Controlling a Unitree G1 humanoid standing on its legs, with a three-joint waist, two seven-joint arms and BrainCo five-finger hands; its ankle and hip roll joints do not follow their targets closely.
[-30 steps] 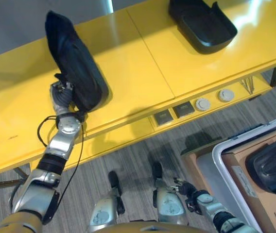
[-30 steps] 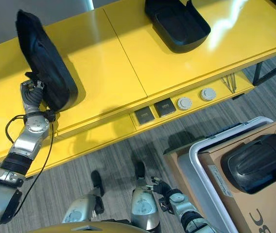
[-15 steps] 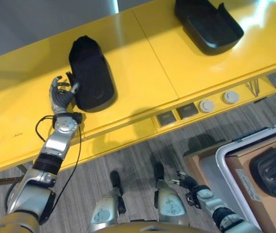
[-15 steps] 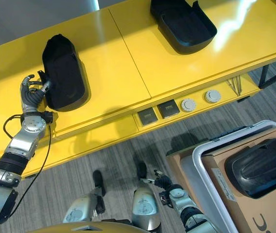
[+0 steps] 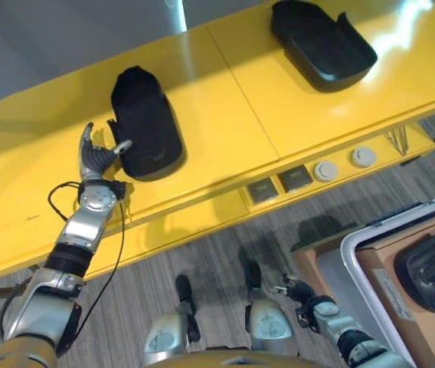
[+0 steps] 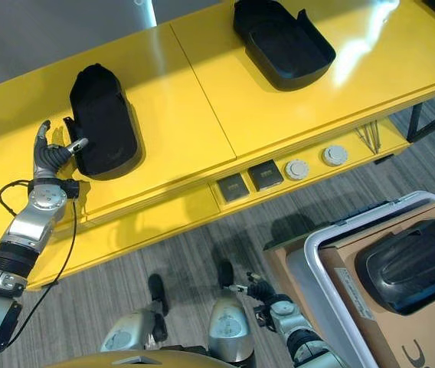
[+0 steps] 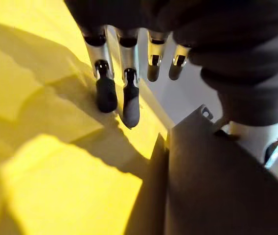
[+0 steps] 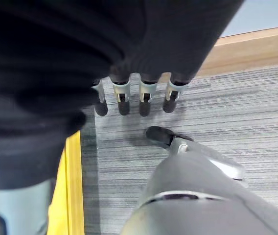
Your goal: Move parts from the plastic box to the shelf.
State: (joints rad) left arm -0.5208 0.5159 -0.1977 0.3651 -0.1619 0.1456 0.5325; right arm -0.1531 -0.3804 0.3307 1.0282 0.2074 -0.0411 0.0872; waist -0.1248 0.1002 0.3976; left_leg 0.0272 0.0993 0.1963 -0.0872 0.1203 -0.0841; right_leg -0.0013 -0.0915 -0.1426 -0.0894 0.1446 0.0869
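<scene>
A long black moulded part (image 5: pixel 145 123) lies flat on the yellow shelf (image 5: pixel 225 115). My left hand (image 5: pixel 95 157) is open just beside its near-left edge, fingers straight and holding nothing. In the left wrist view the fingertips (image 7: pixel 127 98) hover over the shelf next to that part (image 7: pixel 217 181). A second black part (image 5: pixel 321 42) rests further right on the shelf. The plastic box (image 6: pixel 317 238) stands on the floor at the lower right with another black part (image 6: pixel 409 264) inside. My right hand (image 6: pixel 262 291) hangs low beside the box, relaxed and empty.
Two dark sockets (image 5: pixel 277 182) and two round knobs (image 5: pixel 342 162) sit along the shelf's front strip. Brown cardboard (image 6: pixel 401 330) lines the plastic box. Grey carpet floor (image 5: pixel 217 253) lies between the shelf and the box.
The black part stood on end in my left hand, then tipped flat onto the shelf. The hand has let go and drawn slightly away with straight fingers.
</scene>
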